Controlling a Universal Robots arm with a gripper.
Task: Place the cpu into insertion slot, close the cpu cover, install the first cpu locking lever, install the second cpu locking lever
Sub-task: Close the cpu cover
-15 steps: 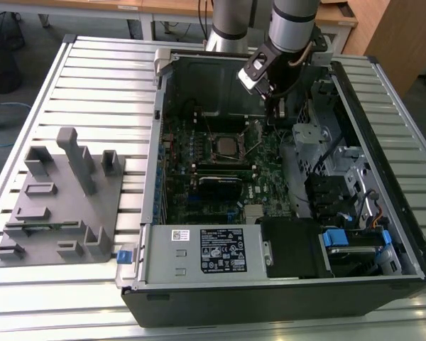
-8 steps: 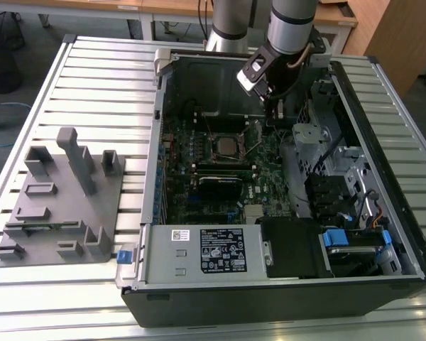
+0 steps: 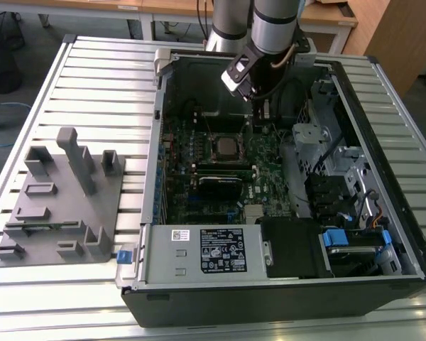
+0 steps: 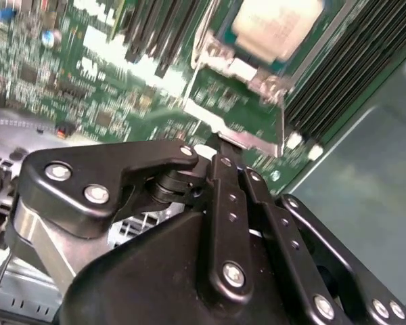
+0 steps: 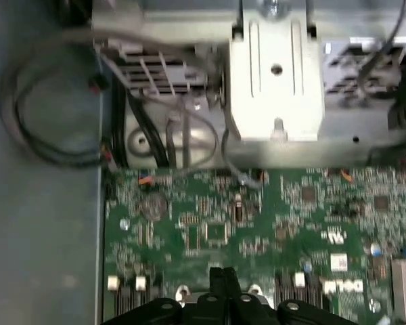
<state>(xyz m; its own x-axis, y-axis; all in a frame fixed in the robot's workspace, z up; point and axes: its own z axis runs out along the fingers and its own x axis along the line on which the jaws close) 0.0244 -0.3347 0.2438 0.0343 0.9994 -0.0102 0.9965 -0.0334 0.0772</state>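
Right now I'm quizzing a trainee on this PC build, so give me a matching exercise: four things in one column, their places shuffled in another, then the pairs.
1 cpu
2 gripper
3 power supply box
4 grey fixture

A on the slatted table, outside the case
B in the insertion slot
C over the green motherboard, fingers shut
D white label up, nearest the exterior camera

Pairs: 1-B, 2-C, 3-D, 4-A

Arm (image 3: 273,21) is seen coming down from the ext. view's top edge, wrist (image 3: 243,69) tilted. Gripper (image 3: 258,99) is pointed approx. straight down; in both wrist views its fingers (image 4: 223,203) (image 5: 216,279) are seen pressed together.
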